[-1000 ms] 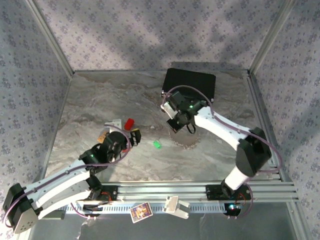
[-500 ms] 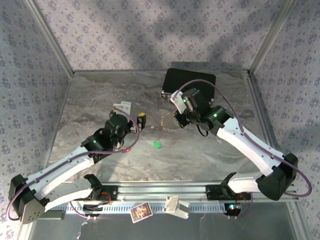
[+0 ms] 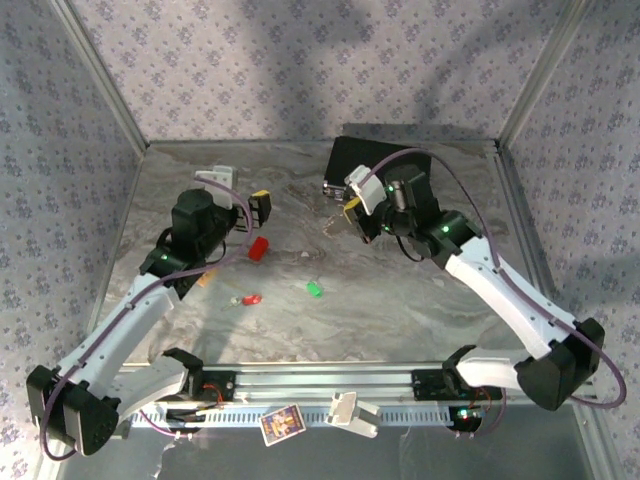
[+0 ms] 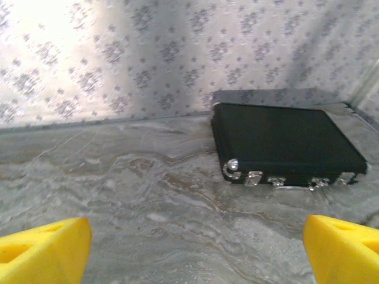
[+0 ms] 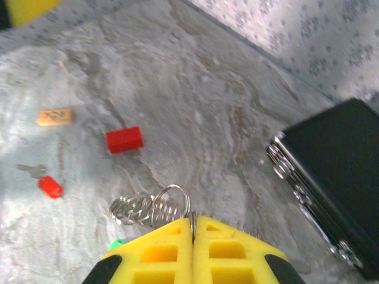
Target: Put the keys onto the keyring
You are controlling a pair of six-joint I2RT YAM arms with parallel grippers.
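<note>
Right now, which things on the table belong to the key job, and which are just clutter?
Job: red key; green key; keyring, pinched in the right gripper.
Clutter: red block; tan block; black case.

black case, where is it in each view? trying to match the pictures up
Top external: the black case lies at the back, right of centre.
Left wrist: the case sits right of centre, its silvery latches facing the camera.
Right wrist: the case runs along the right edge.
Shared landmark: the patterned wall just beyond the case.
</note>
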